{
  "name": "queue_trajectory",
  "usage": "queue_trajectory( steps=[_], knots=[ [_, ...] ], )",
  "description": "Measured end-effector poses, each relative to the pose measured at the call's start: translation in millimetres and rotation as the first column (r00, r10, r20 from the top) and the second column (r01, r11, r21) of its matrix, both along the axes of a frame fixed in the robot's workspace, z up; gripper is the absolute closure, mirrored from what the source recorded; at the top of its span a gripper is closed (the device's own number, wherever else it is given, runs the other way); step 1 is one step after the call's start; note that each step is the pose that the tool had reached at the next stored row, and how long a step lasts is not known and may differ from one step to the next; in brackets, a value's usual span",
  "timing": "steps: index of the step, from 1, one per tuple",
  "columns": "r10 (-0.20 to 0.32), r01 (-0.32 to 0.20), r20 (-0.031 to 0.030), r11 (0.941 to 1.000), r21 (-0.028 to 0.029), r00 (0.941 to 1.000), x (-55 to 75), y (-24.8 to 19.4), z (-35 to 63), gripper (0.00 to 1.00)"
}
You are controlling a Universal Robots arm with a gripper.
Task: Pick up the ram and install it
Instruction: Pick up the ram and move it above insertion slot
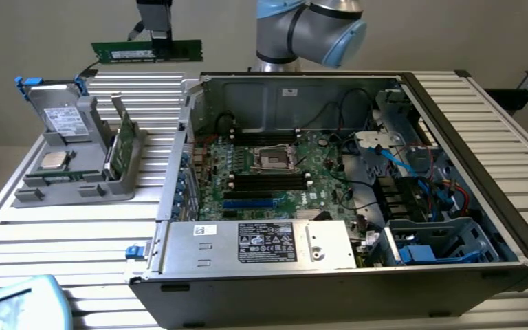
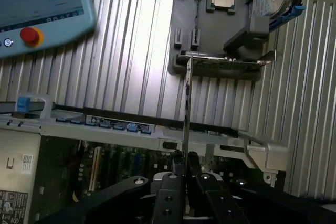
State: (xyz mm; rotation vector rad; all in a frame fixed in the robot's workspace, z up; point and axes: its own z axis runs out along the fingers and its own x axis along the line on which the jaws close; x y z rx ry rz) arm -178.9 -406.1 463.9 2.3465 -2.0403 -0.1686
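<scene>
The ram (image 1: 145,51) is clamped between the fingers of the gripper (image 1: 161,44) and held in the air over the counter (image 1: 62,234), clear of the open computer case (image 1: 337,295), toward the exterior view's left. For the carry, the stick is best held level and lined up lengthwise with the black memory slots (image 1: 269,182), so that the case wall is cleared.

Room above open case (image 1: 245,96) free; cables (image 1: 394,155) clutter mobo (image 1: 282,180) nr drive cage (image 1: 434,242).
</scene>
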Motion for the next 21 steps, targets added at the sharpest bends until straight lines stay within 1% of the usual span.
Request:
queue_trajectory(
  steps=[2,5,8,11,12,14,16,18,21],
  knots=[
    [0.000,0.000,0.0029,1.0000,0.0071,1.0000,8.3,0.0,1.3,0.86],
    [0.000,0.000,0.0080,0.9999,0.0146,1.0000,21.1,0.0,2.3,0.86],
    [0.000,0.000,0.0126,0.9998,0.0197,0.9999,34.1,0.0,2.5,0.86],
    [0.000,0.000,0.0201,0.9997,0.0229,0.9998,46.7,0.0,2.6,0.86],
    [0.000,0.000,0.0238,0.9997,0.0238,0.9997,50.7,0.0,2.6,0.86],
    [0.000,-0.001,0.0339,0.9997,0.0249,0.9994,57.6,0.0,2.7,0.86],
    [0.000,-0.001,0.0459,0.9997,0.0261,0.9989,64.6,0.0,2.7,0.86],
    [0.000,-0.001,0.0596,0.9996,0.0279,0.9982,71.4,0.0,2.6,0.86],
    [0.000,-0.002,0.0751,0.9996,0.0299,0.9972,82.3,0.0,2.5,0.86]
  ],
)
